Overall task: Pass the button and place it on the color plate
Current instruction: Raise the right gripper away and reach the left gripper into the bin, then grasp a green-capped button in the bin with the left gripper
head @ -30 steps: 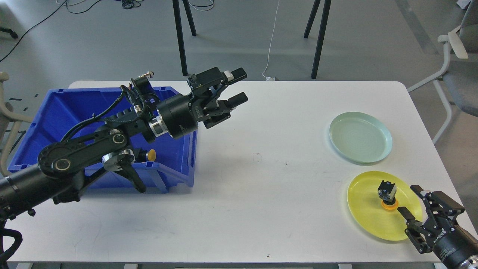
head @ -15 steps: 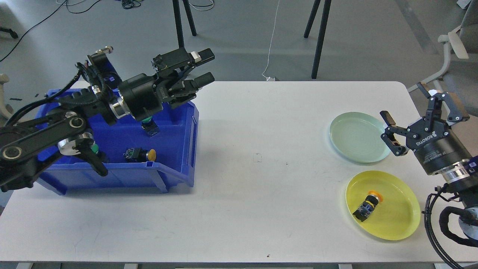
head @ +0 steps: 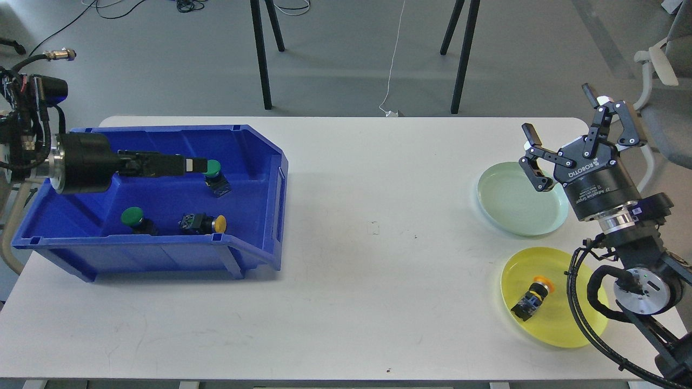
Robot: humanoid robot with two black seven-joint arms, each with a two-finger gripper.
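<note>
An orange-capped button (head: 532, 297) lies on its side on the yellow plate (head: 540, 330) at the front right. My right gripper (head: 558, 111) is open and empty, held high over the far right edge of the pale green plate (head: 508, 200). My left gripper (head: 186, 165) reaches over the blue bin (head: 254, 259) from the left and is seen edge-on. Its tip is just left of a green button (head: 213, 170). Another green button (head: 132, 217) and a yellow button (head: 208, 223) lie near the bin's front wall.
The white table (head: 378, 270) spreads between the bin and the plates. Black stand legs (head: 262, 59) stand behind its far edge. A chair (head: 665, 81) is at the far right.
The right gripper let go of the orange button, which tipped onto its side, and rose back over the green plate. The left arm swung left and its gripper came down a little over the bin.
</note>
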